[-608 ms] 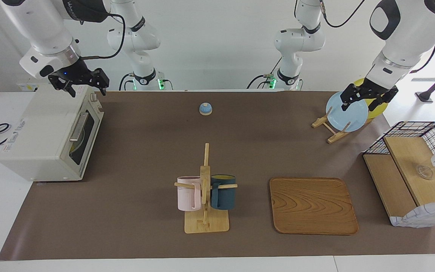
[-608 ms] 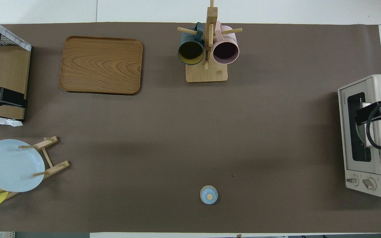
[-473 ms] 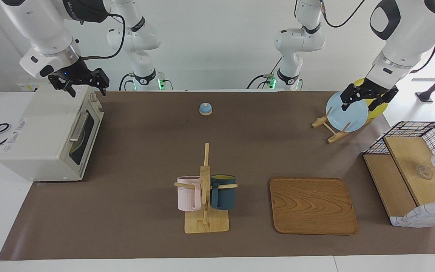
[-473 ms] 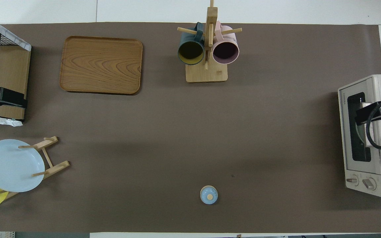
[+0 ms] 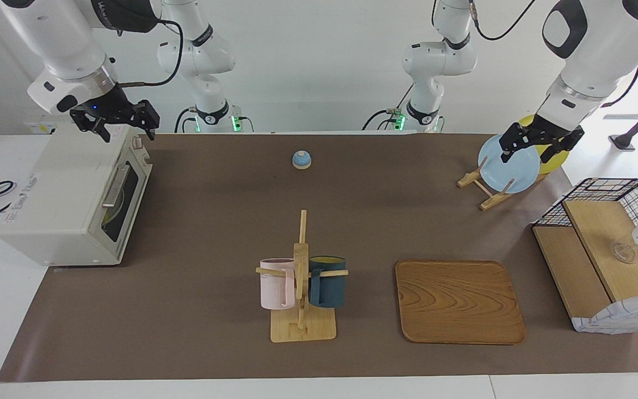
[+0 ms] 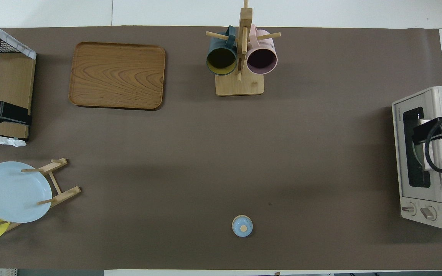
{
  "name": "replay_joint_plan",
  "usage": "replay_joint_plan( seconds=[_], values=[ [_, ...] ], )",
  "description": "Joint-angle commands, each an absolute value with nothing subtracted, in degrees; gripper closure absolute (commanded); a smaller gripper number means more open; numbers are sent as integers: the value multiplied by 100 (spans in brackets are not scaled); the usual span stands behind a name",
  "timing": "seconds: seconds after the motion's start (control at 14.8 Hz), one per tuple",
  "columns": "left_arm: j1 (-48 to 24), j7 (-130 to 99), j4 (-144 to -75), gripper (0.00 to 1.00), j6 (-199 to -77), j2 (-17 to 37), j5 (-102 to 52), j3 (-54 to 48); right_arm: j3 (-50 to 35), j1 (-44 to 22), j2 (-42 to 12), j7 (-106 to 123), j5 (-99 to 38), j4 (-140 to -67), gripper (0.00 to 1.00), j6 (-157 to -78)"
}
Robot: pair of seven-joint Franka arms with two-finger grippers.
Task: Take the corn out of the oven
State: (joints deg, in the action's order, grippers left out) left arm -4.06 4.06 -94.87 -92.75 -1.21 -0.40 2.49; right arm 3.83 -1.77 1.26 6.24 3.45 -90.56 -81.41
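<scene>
Hovering over the top of the toaster oven (image 5: 70, 194), near its door edge, the right gripper (image 5: 115, 123) hung clear of the casing; its fingers stood open. We noted the oven at the right arm's end of the table, door shut, bar handle (image 5: 115, 185) across the dark window. Through the glass we made out only a pale yellowish curve low in the chamber (image 5: 113, 213); whether that was the corn, we could not say. The left gripper (image 5: 535, 145) hung near the wooden shelf at the left arm's end, close to the plate rack with the light blue plate (image 5: 510, 169) and the yellow plate (image 5: 552, 160) standing beside it; its fingers looked apart, nothing between them. We logged a small blue lidded knob-top dish (image 5: 301, 159) mid-table, close to the robots. Farther from the robots stood a wooden mug tree (image 5: 301, 266) carrying a pink mug (image 5: 276, 284) and a dark teal mug (image 5: 327, 281). Beside it, toward the left arm's end, lay a wooden tray (image 5: 459, 302), then a wire-sided wooden shelf (image 5: 601, 260).
</scene>
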Motion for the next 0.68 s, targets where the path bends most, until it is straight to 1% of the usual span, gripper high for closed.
replay_joint_plan(
  seconds=[0.0, 0.07, 0.14, 0.2, 0.34, 0.47, 0.61],
  values=[
    [-396, 422, -9527, 0, -9255, -193, 18, 255, 387, 43, 386, 677, 220, -9701, 74, -8962],
    [-396, 422, -9527, 0, -9255, -193, 18, 255, 387, 157, 509, 720, 220, -9955, 100, -9052],
    [-396, 422, -9527, 0, -9255, -193, 18, 255, 387, 184, 632, 773, 220, -10236, 100, -9105],
    [-396, 422, -9527, 0, -9255, -193, 18, 255, 387, 185, 737, 921, 220, -10500, 100, -9323],
    [-396, 422, -9527, 0, -9255, -193, 18, 255, 396, 254, 896, 1491, 229, -11098, 100, -10060],
    [-396, 422, -9527, 0, -9255, -202, 18, 255, 413, 369, 1002, 1565, 246, -11407, 100, -10466],
    [-396, 422, -9527, 0, -9255, -193, 18, 255, 413, 413, 985, 1163, 255, -11548, 100, -10765]
  ],
)
